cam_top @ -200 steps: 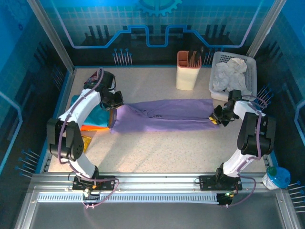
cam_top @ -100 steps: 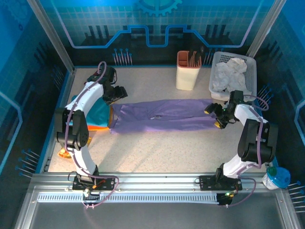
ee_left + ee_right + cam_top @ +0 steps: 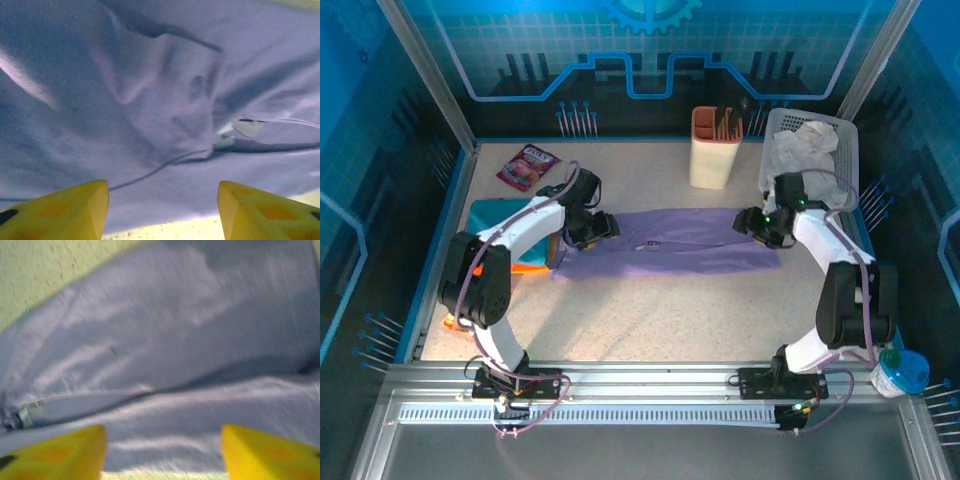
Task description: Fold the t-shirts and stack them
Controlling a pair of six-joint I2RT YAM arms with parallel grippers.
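Observation:
A lavender-purple t-shirt [image 3: 670, 243] lies folded into a long strip across the middle of the table. My left gripper [image 3: 599, 226] hovers over its left end, jaws open with nothing between the yellow fingertips [image 3: 75, 210]; purple cloth [image 3: 150, 100] with a seam and neck label lies below. My right gripper [image 3: 752, 222] is over the strip's right end, open and empty too, its fingertips [image 3: 270, 450] above purple cloth [image 3: 175, 340]. A folded teal t-shirt [image 3: 505, 215] lies on an orange one [image 3: 525, 266] at the left, partly under my left arm.
A pink-purple snack packet [image 3: 528, 166] lies at the back left. A cream holder [image 3: 715, 147] and a white basket [image 3: 810, 155] of crumpled cloth stand at the back right. A small orange-yellow item [image 3: 452, 322] lies by the left edge.
Both grippers let go of the purple shirt's ends, opened, and moved inward over the strip. The left arm's shift uncovered the snack packet.

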